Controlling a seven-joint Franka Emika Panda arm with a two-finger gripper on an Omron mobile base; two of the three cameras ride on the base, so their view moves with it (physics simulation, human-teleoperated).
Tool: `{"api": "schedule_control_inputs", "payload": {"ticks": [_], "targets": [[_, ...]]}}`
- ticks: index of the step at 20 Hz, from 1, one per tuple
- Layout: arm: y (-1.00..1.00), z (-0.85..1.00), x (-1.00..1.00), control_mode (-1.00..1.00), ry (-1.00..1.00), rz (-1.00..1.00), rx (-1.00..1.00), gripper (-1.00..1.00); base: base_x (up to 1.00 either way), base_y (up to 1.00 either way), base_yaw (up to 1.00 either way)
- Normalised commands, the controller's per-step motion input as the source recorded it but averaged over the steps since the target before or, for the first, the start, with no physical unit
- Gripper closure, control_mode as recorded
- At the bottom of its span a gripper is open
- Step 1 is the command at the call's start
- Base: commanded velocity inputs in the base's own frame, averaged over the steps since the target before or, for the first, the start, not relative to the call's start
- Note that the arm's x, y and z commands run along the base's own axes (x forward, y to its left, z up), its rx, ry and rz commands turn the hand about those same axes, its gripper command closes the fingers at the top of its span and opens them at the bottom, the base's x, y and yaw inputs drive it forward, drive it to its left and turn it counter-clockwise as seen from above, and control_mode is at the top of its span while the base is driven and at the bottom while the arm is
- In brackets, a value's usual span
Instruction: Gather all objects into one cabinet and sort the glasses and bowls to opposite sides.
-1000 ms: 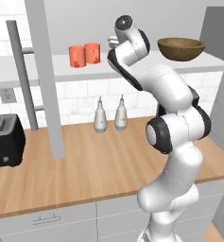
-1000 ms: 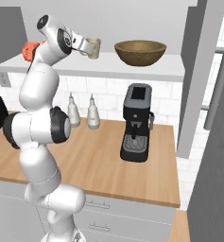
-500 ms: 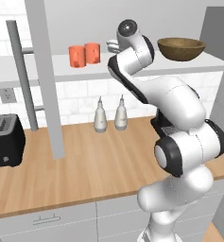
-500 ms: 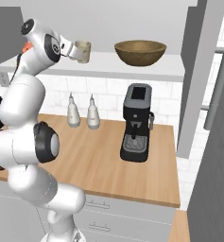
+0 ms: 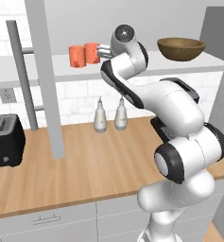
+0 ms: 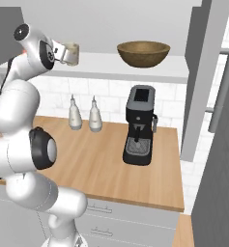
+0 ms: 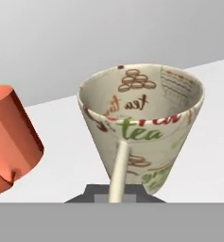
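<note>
On the white shelf [image 6: 135,72] of the wall cabinet, a beige printed tumbler [image 7: 142,127] was held by the gripper [image 6: 66,53], whose jaws were clamped tight on the tumbler's handle. In the hand view the tumbler was seen tilted, its open mouth turned toward the camera, with the word "tea" printed on its inside. The two orange-red cups [image 5: 84,55] were seen standing together on the shelf just beside the gripper, at the shelf's left end in the left base view; one of them was seen at the left edge of the hand view, close to the tumbler but apart from it. The brown wooden bowl [image 6: 143,53] was seen upright on the same shelf, well apart from the cups, toward the other end. The grey cabinet door [image 5: 45,78] with its long bar handle [image 5: 21,75] was seen standing open. Below, on the wooden counter [image 6: 101,164], two white bottles [image 6: 84,114], a black coffee machine [image 6: 140,125] and a black toaster [image 5: 5,141] were seen.
</note>
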Motion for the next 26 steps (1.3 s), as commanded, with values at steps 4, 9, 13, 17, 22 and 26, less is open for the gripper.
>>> {"api": "schedule_control_inputs", "payload": {"ticks": [4,9,13,17,22,26], "targets": [[0.63,0.00,0.00,-1.00,0.05,0.07,0.00,1.00,0.00,0.00,0.00],[0.51,0.00,0.00,-1.00,0.07,0.06,0.00,1.00,0.00,0.00,0.00],[0.08,-0.01,0.10,-1.00,0.08,0.01,0.00,1.00,0.00,0.00,0.00],[0.02,-0.11,0.06,-1.00,0.05,0.00,0.00,1.00,0.00,0.00,0.00],[0.02,-0.27,0.06,-1.00,0.00,0.00,0.00,1.00,0.00,0.00,0.00],[0.05,-0.31,0.14,-1.00,0.00,0.00,0.00,1.00,0.00,0.00,0.00]]}}
